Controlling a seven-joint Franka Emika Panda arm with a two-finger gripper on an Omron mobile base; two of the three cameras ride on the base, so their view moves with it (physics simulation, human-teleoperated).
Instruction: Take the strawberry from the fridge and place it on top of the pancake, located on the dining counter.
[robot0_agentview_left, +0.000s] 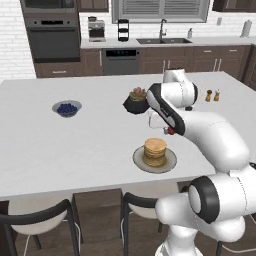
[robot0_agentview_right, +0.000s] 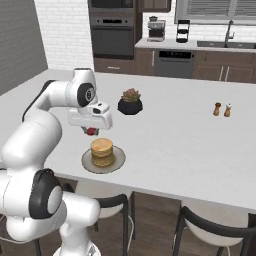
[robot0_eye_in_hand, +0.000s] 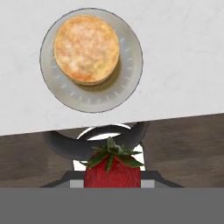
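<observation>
Gripper (robot0_agentview_right: 91, 131) clamped on the strawberry (robot0_eye_in_hand: 112, 168), hanging above the dining counter (robot0_agentview_left: 75, 145) just short of the pancake (robot0_agentview_left: 155, 151), toward the counter's near edge. Pancake stack centred on its grey plate (robot0_eye_in_hand: 131, 83); potted plant (robot0_agentview_right: 130, 102) well beyond it. Berry not yet over the stack. Judged risks: release from this position drops the berry on bare counter or past the edge onto a stool (robot0_eye_in_hand: 70, 146); release from height lets it roll off the top

Base cams flank arm, share pancake (robot0_agentview_left: 155, 151); hand cam overhead.
</observation>
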